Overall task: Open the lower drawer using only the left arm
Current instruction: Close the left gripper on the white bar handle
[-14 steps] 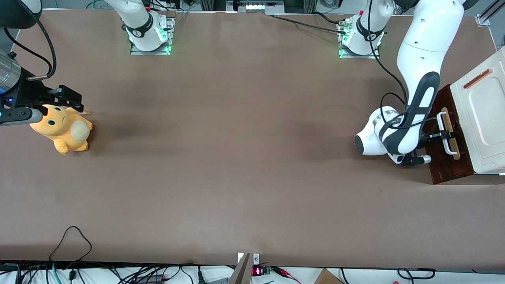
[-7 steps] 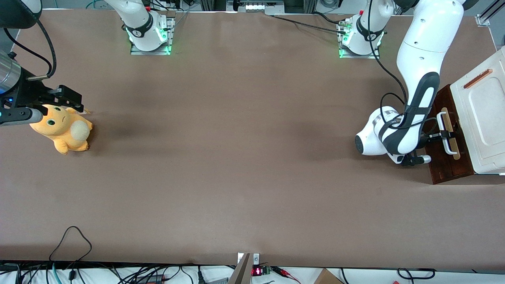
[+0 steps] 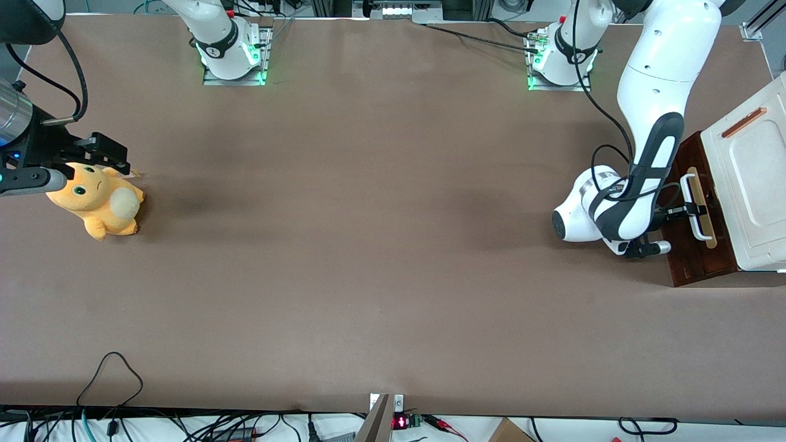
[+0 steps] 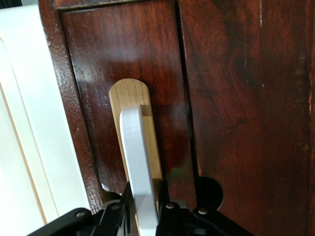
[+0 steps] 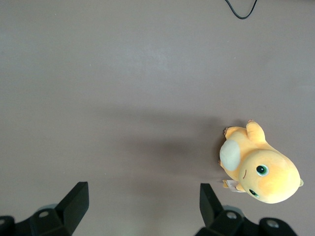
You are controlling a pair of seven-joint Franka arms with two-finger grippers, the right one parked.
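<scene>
Lower drawer (image 3: 694,258): dark red-brown wood front, at the working arm's end of the brown table (image 3: 368,245), about halfway up the frame in the front view. Looks shut, with no pale inside showing.

Nearest the front camera, along the bottom edge of the frame: a black cable loop (image 3: 110,374) lying on the table.

Farther in, halfway up the frame at the parked arm's end: a yellow plush toy (image 3: 98,199) lying on its side, well apart from the drawer.

Level with the toy, at the working arm's end: the white loop handle (image 3: 688,187) on its pale wood strip (image 3: 709,236), on the drawer front. Small black gripper (image 3: 692,210) right at the middle of that handle.

In the left wrist view: gripper (image 4: 145,206) closed around the white loop handle (image 4: 135,157), one black finger pressed on each side of it. Pale wood strip (image 4: 129,93) under the handle, dark drawer front (image 4: 123,64) all around.

Just beside the drawer: a white moulded panel (image 3: 752,178) with a thin copper-brown bar (image 3: 743,123).

Farthest, in the upper part of the frame: left arm (image 3: 651,80), big and glossy white, reaching down from its base (image 3: 562,58) to the drawer.
</scene>
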